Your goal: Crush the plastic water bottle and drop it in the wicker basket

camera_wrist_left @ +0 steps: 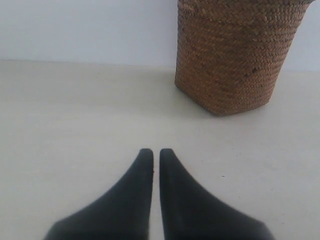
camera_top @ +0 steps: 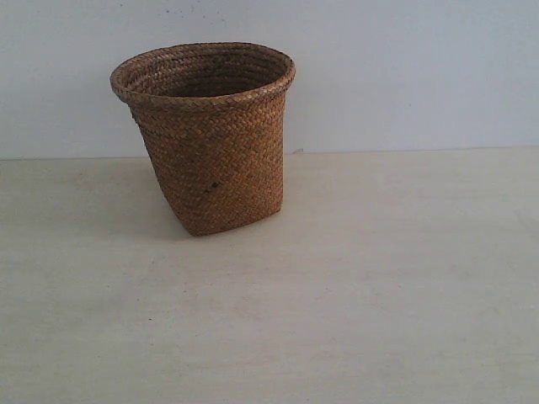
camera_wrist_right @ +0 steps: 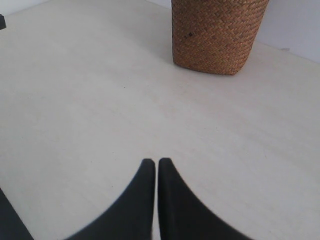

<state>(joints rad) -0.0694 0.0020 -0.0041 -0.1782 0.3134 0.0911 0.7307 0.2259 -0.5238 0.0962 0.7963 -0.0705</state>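
Note:
The wicker basket (camera_top: 206,139) stands upright on the pale table, left of centre in the exterior view, brown and woven with a flared round rim and a small dark mark on its side. It also appears in the left wrist view, the basket (camera_wrist_left: 235,55), and in the right wrist view, the basket (camera_wrist_right: 215,35), some way ahead of each gripper. My left gripper (camera_wrist_left: 156,152) is shut with nothing between its black fingers. My right gripper (camera_wrist_right: 156,162) is shut and empty too. The plastic water bottle is out of view in every frame. Neither arm shows in the exterior view.
A pale table (camera_top: 379,286) stretches around the basket, ending at a plain light wall (camera_top: 404,67) behind it. A dark corner of something (camera_wrist_right: 2,21) shows at the edge of the right wrist view.

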